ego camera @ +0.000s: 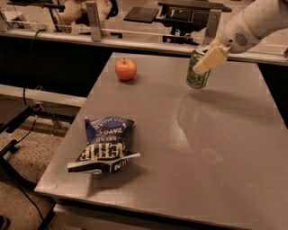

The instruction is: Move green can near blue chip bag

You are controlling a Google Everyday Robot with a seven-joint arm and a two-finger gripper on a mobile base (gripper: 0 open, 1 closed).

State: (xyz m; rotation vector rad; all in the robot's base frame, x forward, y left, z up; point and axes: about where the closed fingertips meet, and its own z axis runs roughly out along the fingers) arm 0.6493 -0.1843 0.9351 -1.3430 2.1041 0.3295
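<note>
The green can (197,80) is in the upper right of the frame, standing nearly straight up. My gripper (203,62) is clamped on its top part. The blue chip bag (105,143) lies well apart, toward the lower left on the counter (216,148). I count one can, one bag, one apple (126,69).

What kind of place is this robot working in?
Probably an office or lab work area: a plain grey table, dark desks beyond it and trailing cables at the left. The gripper grips the green can at the table's far side.
</note>
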